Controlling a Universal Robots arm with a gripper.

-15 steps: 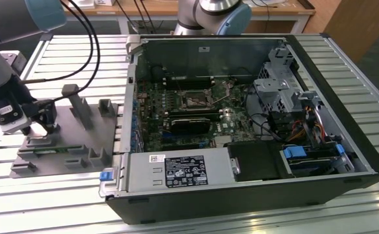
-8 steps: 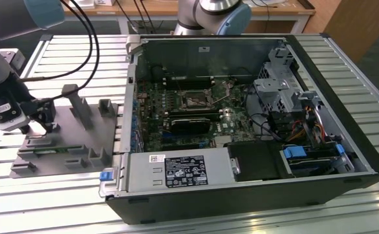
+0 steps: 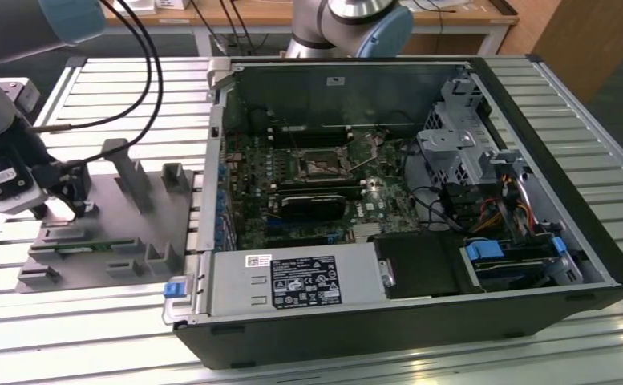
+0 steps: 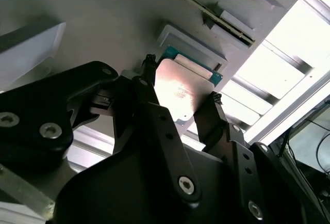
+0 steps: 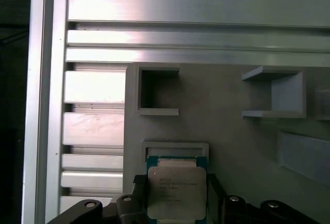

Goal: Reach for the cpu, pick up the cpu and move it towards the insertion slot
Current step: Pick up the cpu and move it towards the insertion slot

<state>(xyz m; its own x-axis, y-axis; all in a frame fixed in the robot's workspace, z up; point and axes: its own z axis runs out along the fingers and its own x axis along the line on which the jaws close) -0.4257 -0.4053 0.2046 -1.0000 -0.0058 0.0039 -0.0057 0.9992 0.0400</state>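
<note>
The cpu (image 5: pixel 177 193), a small square chip with a silvery top and a green edge, lies at its grey holder on the grey fixture plate (image 3: pixel 129 233) at the exterior view's left. My gripper (image 3: pixel 65 210) is low over that plate. In both wrist views its black fingers (image 4: pixel 149 72) stand at two opposite edges of the cpu (image 4: pixel 180 90), touching them, so the gripper (image 4: pixel 181 79) is shut on the chip. The insertion slot (image 3: pixel 320 164), a square socket with a metal frame and dark centre, sits on the motherboard inside the open computer case, well away toward the exterior view's right.
Upright grey fixture blocks (image 3: pixel 135 172) rise from the plate close to the gripper. The open case's wall (image 3: pixel 217 152) stands between the plate and the motherboard. A long black card (image 3: pixel 311 204) lies just below the socket. Cables (image 3: pixel 145 56) hang from the arm.
</note>
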